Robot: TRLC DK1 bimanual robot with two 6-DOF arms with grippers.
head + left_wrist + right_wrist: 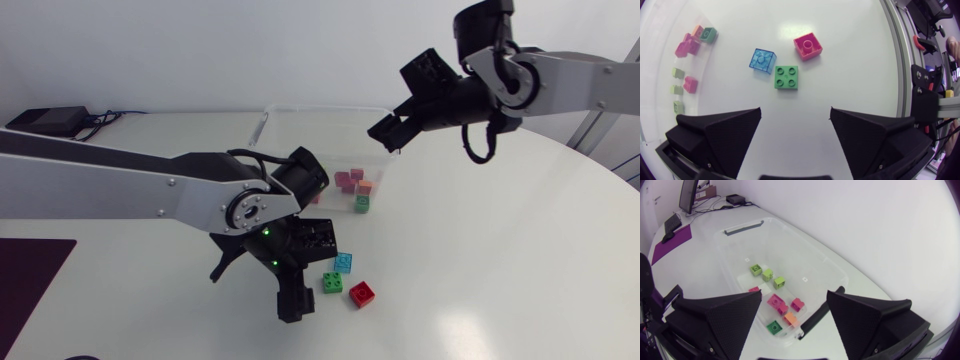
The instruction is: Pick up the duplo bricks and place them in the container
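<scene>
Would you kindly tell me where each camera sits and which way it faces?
Head view: fixed above the table, looking down; left arm and right arm show.
Left wrist view: on the left arm, facing down at three loose bricks; left gripper open.
Right wrist view: on the right arm, looking into the container; right gripper open.
Shared: all three show the container.

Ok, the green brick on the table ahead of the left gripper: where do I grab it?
Probably from straight above with the open left gripper, closing on two opposite side walls of the green brick. It lies flat, studs up, roughly square to the fingers. Mind the blue brick close by one corner.
</scene>
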